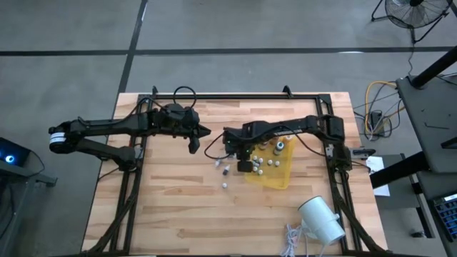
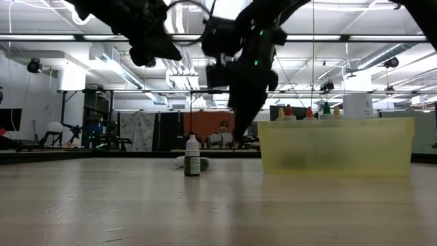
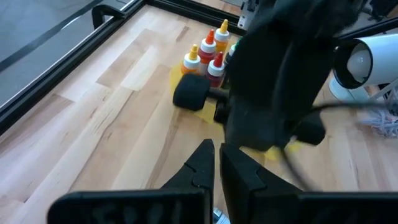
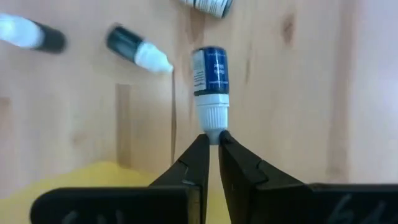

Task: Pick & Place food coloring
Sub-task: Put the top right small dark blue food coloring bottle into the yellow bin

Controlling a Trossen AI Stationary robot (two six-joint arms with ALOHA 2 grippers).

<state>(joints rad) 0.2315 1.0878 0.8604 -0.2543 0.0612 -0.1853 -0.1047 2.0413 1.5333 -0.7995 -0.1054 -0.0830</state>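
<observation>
My black jaws hold a white-capped, blue-labelled vial above pale striped wood; orange and red tops sit over yellow.

Vials scattered on table, left of mat; cylinder near mat.

- Small vials lie scattered on bare wood at the yellow tray's nine o'clock; one stands upright.
- Orange- and red-topped bottles stand clustered upright in the tray.
</observation>
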